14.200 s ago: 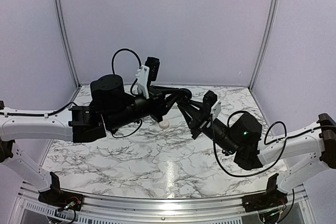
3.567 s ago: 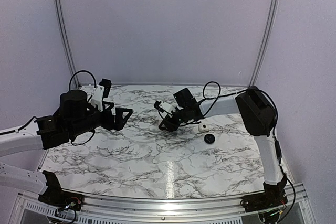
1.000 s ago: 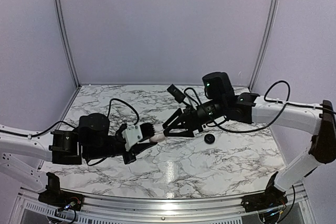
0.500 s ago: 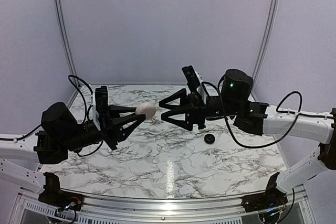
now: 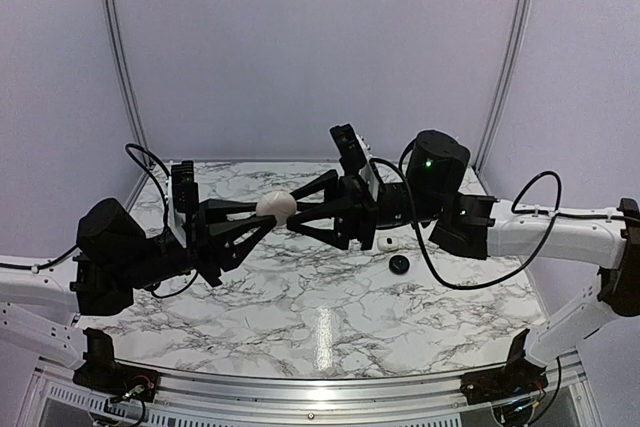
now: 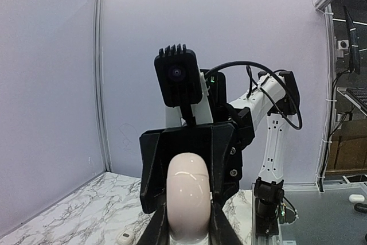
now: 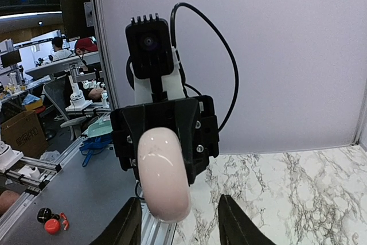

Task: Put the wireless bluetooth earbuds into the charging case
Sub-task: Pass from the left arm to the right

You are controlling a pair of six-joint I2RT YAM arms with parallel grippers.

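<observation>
The charging case (image 5: 276,206) is a cream-white closed pebble held up in the air above the table. My left gripper (image 5: 271,214) is shut on it. In the left wrist view the case (image 6: 188,194) stands upright between the dark fingers (image 6: 157,228). My right gripper (image 5: 291,213) faces it head-on from the right, jaws open, tips on either side of the case's end. In the right wrist view the case (image 7: 163,173) sits nearer the left finger (image 7: 129,222), with a gap to the other one. The earbuds are out of view.
A black round puck (image 5: 399,264) lies on the marble table (image 5: 320,317) right of centre. A small white squarish piece (image 5: 386,244) with a dark spot lies just behind it; it also shows low in the left wrist view (image 6: 124,236). Purple walls enclose three sides.
The left arm lifted the case off the table and holds it up. The right gripper swung left to meet it, and its jaws opened wider around the case's end.
</observation>
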